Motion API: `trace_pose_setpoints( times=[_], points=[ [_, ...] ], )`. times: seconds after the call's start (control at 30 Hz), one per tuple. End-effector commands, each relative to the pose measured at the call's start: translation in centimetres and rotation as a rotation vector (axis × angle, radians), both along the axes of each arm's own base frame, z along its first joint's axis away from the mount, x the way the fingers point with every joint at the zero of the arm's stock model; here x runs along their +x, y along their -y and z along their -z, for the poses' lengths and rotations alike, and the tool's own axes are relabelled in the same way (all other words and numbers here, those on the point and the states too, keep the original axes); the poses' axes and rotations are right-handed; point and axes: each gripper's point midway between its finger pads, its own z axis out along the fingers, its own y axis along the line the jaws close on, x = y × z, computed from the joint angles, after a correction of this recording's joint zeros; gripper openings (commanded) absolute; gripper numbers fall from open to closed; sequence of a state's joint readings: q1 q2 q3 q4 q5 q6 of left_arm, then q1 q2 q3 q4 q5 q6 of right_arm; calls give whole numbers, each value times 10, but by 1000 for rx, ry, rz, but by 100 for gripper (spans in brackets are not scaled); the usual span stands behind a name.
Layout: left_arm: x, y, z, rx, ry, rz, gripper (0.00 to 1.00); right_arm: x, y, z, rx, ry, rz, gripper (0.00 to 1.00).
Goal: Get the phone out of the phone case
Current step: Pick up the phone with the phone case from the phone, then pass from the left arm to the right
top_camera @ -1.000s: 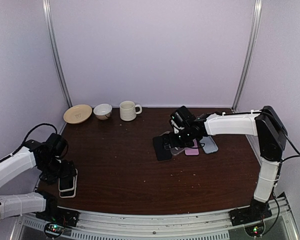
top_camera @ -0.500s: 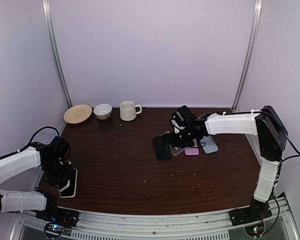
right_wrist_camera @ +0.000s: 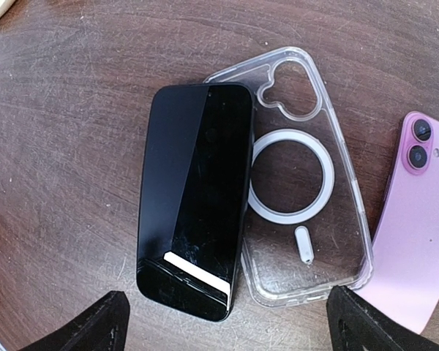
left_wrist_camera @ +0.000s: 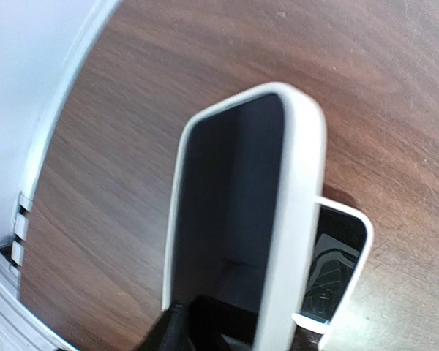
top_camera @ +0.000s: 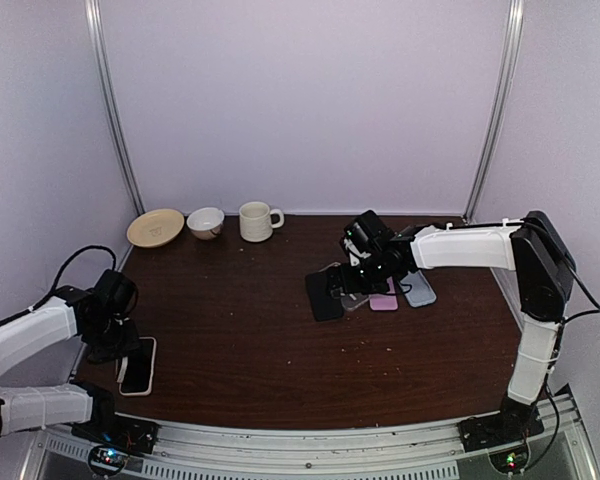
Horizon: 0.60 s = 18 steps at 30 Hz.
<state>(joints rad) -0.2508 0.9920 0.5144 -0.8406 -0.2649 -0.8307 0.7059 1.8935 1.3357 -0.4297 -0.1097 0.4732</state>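
At the near left edge of the dark wooden table, the left gripper is pictured low over a white case, whose dark hollow is turned toward the wrist camera. The case's near end is met by the dark fingers, but whether it is actually clamped cannot be told. Beneath the case, and partly covered by it, a white-edged phone is seen lying flat on the wood, its glossy screen catching reflections.

Toward the right of the table, the right gripper is held above a second set, its jaws spread wide with nothing between them. Below it a black phone is laid glossy side up, overlapping the left side of a clear case marked with a white ring. A pink phone is placed back up just beside the clear case. A plate, a bowl and a cup are lined up along the far edge by the wall.
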Motion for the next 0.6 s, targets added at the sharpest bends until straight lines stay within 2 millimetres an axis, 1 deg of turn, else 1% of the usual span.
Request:
trace_pose_setpoints(
  times=[0.0, 0.1, 0.17, 0.33, 0.4, 0.47, 0.57],
  points=[
    [5, 13, 1, -84, 31, -4, 28, 3, -2, -12, 23, 17, -10, 99],
    [6, 8, -5, -55, 33, -10, 13, 2, -6, -14, 45, 13, -22, 99],
    [5, 3, -8, -28, 28, -24, 7, 2, -9, -15, 57, 9, -27, 99],
    [4, -6, -14, 20, 39, -47, 0, 1, -13, -14, 74, 0, -35, 100],
    [5, -8, -18, 29, 52, -50, 0, 0, -14, -14, 78, -5, -41, 99],
    [8, -8, -26, 31, 79, -39, 0, 0, -16, -16, 84, -4, -48, 99],
    [16, -4, -44, 15, 149, -7, 0, 1, -17, -21, 92, 3, -59, 100]
  ],
)
